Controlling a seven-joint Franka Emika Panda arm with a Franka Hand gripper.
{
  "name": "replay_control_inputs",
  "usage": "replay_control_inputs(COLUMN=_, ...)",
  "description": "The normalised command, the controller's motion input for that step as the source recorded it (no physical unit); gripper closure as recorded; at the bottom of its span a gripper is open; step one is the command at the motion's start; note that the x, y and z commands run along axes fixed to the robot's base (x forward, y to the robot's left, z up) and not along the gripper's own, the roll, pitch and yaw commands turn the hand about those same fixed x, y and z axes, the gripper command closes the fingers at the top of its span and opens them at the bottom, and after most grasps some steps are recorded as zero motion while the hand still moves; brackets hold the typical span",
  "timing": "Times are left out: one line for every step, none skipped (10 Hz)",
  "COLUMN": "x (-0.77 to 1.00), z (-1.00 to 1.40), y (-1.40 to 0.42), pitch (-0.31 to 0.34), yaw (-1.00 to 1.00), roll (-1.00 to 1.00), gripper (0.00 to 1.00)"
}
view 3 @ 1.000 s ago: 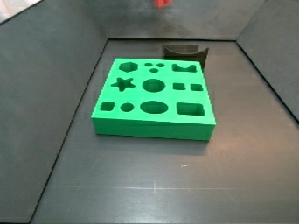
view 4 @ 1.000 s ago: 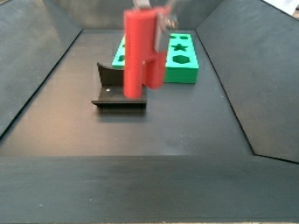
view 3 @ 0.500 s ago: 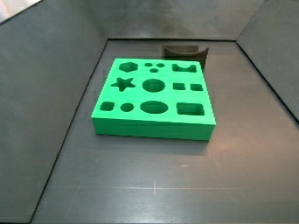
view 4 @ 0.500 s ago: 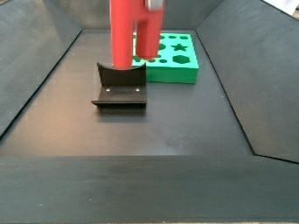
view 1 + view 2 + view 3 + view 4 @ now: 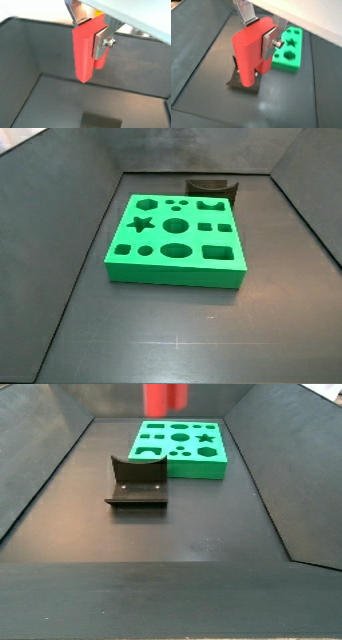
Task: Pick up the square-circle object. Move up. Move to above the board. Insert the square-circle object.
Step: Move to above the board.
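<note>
The gripper (image 5: 266, 39) hung high over the floor with its silver fingers (image 5: 269, 44) pinched on the upper part of the red peg (image 5: 249, 52), which hung upright below them with its lower end free in the air; both wrist views showed that clamp, and a screw on one finger plate caught the light. In a side view only the peg's lower end (image 5: 164, 397) showed at the frame's twelve o'clock edge, well above everything on the floor, and the gripper itself was out of that frame. Below the peg, in a wrist view, stood the fixture (image 5: 240, 80), empty, with nothing touching it. Farther off lay the board (image 5: 288, 49), flat on the floor, its cut-outs all open; in a side view the board (image 5: 183, 446) sat at about one o'clock from the fixture (image 5: 136, 482), just beyond it. I judged that the pick was done and the lift was at or near its top, with the carry to above the board not yet made. The next move would call for a level transfer toward the board, peg kept upright, then alignment with the matching cut-out, which I could not identify from these views.
</note>
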Motion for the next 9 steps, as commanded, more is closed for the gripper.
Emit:
replay_control_inputs(x=-0.14, z=0.12, y=-1.0, pitch=0.178, yaw=1.0, roll=-0.03, gripper=1.0)
replay_control_inputs(x=-0.14, z=0.12, y=-1.0, pitch=0.175, yaw=1.0, roll=-0.03, gripper=1.0)
replay_control_inputs(x=-0.14, z=0.12, y=-1.0, pitch=0.157, yaw=1.0, roll=-0.02, gripper=1.0)
replay_control_inputs(x=-0.14, z=0.12, y=-1.0, pitch=0.143, yaw=1.0, roll=-0.02, gripper=1.0)
replay_control_inputs(x=-0.15, z=0.12, y=-1.0, pitch=0.098, yaw=0.87, roll=-0.01, gripper=1.0)
replay_control_inputs(x=-0.15, z=0.12, y=-1.0, pitch=0.059, yaw=0.63, roll=0.0, gripper=1.0)
replay_control_inputs(x=-0.15, z=0.12, y=-1.0, pitch=0.021, yaw=0.35, roll=0.02, gripper=1.0)
replay_control_inputs(x=-0.15, z=0.12, y=-1.0, pitch=0.011, yaw=0.25, roll=0.02, gripper=1.0)
replay_control_inputs(x=-0.16, z=0.13, y=-1.0, pitch=0.007, yaw=0.12, roll=0.02, gripper=1.0)
